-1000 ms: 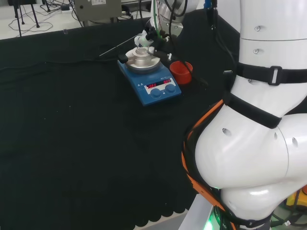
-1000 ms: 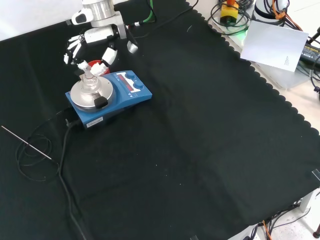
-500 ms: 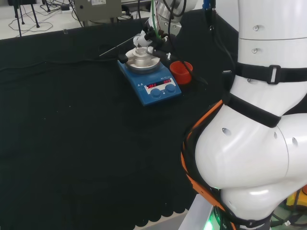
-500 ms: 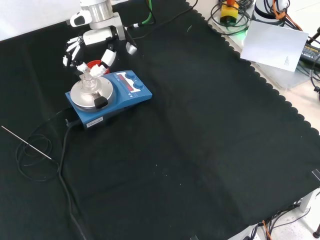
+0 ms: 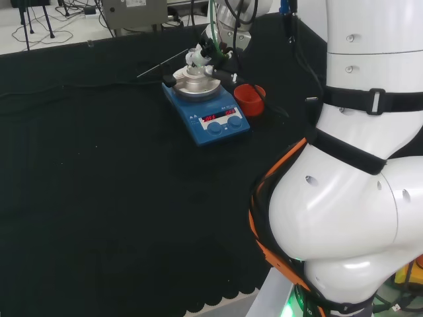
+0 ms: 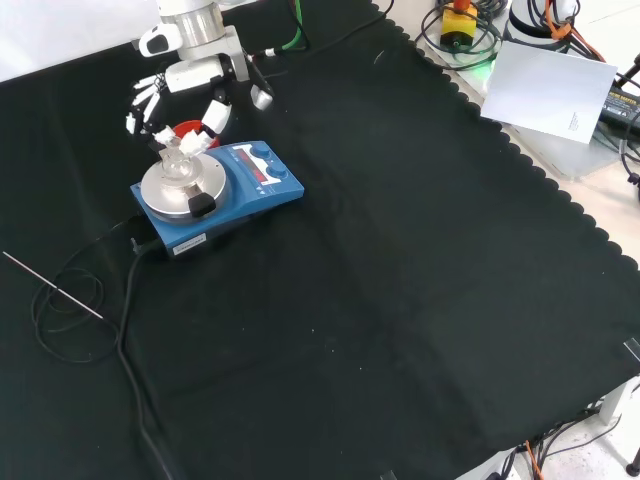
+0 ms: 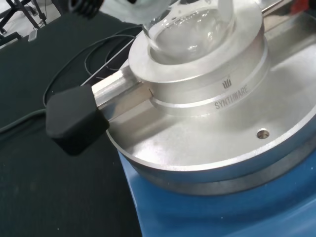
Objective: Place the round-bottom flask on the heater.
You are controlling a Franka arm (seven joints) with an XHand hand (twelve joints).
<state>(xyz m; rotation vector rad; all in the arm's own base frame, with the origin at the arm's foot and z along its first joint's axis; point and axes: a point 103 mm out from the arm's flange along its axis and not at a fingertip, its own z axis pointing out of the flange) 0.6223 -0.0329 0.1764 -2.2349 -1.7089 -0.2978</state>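
front view: on the black worktop (image 6: 400, 300) sits the blue heater (image 6: 215, 195). the hand (image 6: 185, 100) hangs just above it with its fingers nearly closed at the flask's neck. the clear round-bottom flask (image 6: 178, 160) rests in the heater's silver bowl, right below the fingers.

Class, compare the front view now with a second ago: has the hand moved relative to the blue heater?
No, barely. The hand has stayed just above the heater, with the flask seated on it.
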